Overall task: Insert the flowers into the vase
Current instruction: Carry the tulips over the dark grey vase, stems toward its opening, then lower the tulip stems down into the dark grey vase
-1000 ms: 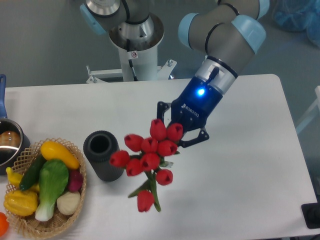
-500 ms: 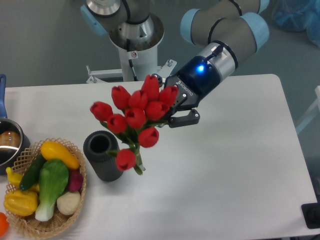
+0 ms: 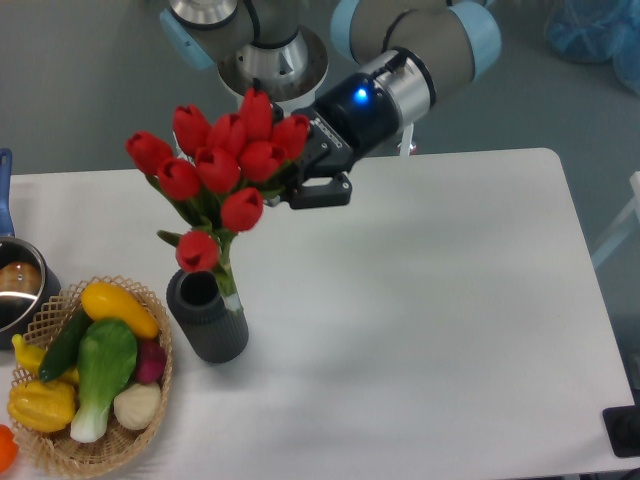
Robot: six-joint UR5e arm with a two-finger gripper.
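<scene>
The flowers (image 3: pixel 225 165), a bunch of red tulip buds on green stems, hang in the air above the table's left part. My gripper (image 3: pixel 298 172) is shut on them from the right, near the buds. The stem ends (image 3: pixel 231 285) reach down to the right edge of the vase's rim. The vase (image 3: pixel 206 316) is a dark grey ribbed cylinder standing upright on the white table, its mouth open and partly behind the lowest bud. I cannot tell whether the stems touch the vase.
A wicker basket (image 3: pixel 150 400) with yellow, green and white vegetables stands left of the vase. A steel pot (image 3: pixel 18 290) with a blue handle is at the left edge. The robot base (image 3: pixel 270 80) stands behind the table.
My gripper has lifted the flowers up and to the left. The bunch has swung more upright, and its stem ends have moved from above the table right of the vase to the vase's rim.
</scene>
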